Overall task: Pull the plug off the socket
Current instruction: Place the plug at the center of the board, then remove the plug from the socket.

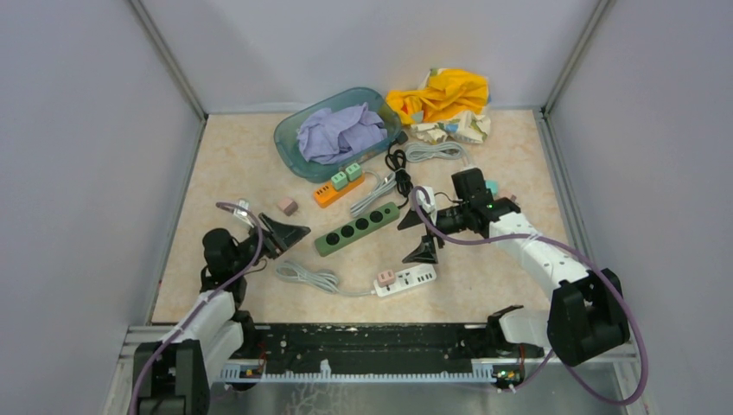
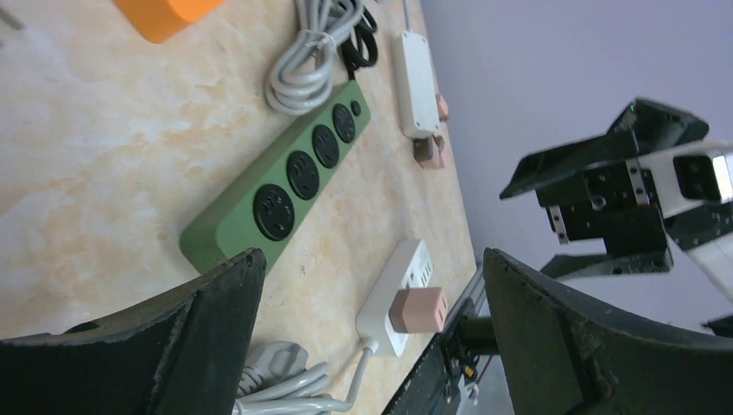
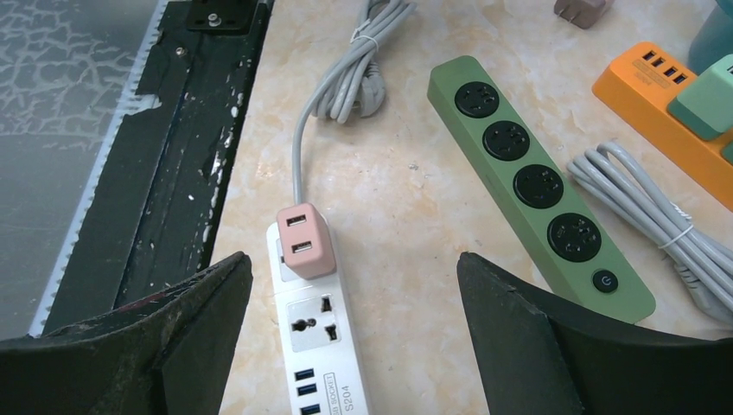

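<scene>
The pink plug (image 1: 385,277) sits in the white socket strip (image 1: 415,277), at its cord end, near the front edge of the surface (image 1: 242,164). The right pincer (image 1: 419,235) hovers spread above, the plug at about 7 o'clock from it in the top view. The left pincer (image 1: 290,232), also spread and empty, lies at about 10 o'clock from the plug. A clean pull likely needs the right pincer centred over the plug, gripping its flat sides, then a straight lift. The light strip may rise too, so the left pincer could pin it down.
</scene>
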Available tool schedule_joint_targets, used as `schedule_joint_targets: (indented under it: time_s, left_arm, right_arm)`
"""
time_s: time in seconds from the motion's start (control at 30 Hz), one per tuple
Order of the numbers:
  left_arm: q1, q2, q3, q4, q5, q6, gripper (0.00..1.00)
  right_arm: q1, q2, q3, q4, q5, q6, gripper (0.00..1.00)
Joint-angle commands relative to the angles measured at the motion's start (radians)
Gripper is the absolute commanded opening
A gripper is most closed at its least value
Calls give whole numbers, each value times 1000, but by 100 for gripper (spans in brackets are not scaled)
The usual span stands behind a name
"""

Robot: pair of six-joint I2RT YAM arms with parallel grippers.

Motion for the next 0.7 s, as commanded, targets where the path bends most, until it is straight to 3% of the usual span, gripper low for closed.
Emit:
schedule_joint_targets:
  time_s: [0.0,0.27,0.47,0.67]
  left_arm:
    - [-64,-4,-18,153,81,30,100]
    - [-370,-33,-11,168,-110,225,100]
    - [-436,-43,-46,273,-106,297,99]
    - [-471,-150,-52,199,-155,397,100]
  right_arm:
    - [-9,-30,0,29,-47,-22,89]
    - [-9,-22,-10,36,-42,-28,89]
    - [-9,-18,-16,36,-34,-39,89]
    - [-8,-10,-23,34,-16,-58,89]
